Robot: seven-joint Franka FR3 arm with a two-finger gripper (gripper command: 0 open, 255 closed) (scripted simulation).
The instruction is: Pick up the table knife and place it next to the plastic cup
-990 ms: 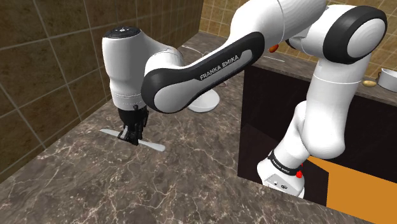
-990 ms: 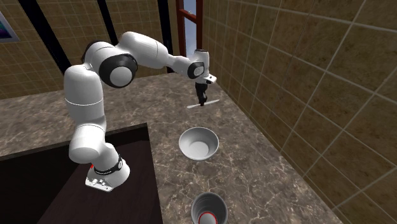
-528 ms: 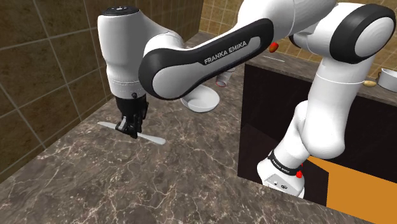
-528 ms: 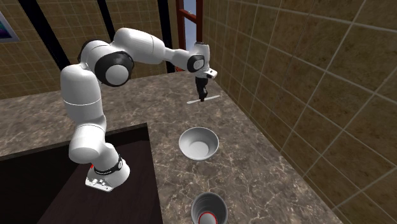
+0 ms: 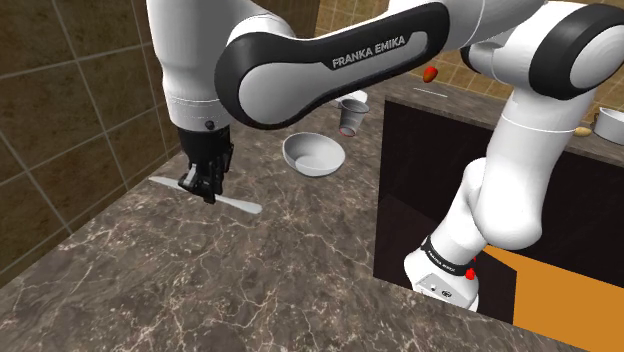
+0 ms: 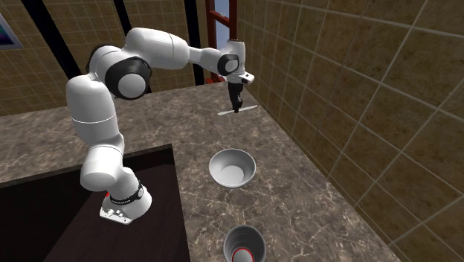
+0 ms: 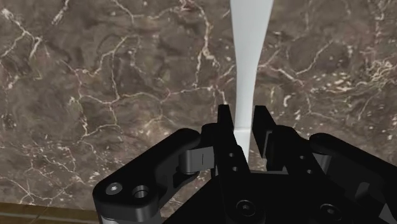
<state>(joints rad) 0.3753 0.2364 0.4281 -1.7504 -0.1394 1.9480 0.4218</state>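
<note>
Flat, even simulator light, mid-bright, muted colours.
White arm (image 5: 520,160) shells read brightest, undersides shading to soft grey. Marble counter (image 5: 200,290) is mid-dark and the tiled wall (image 5: 60,110) dim brown. Wrist view: pale knife (image 7: 249,57) stands out hard on dark marble; the black gripper (image 7: 242,114) body swallows most of its own detail.

We take this for a home kitchen, since a dark veined stone countertop (image 5: 200,290) runs along brown tiled walls (image 5: 80,100) and carries a white bowl (image 5: 313,155) and a cup (image 5: 352,113), with a small pot (image 5: 612,122) standing farther off.
</note>
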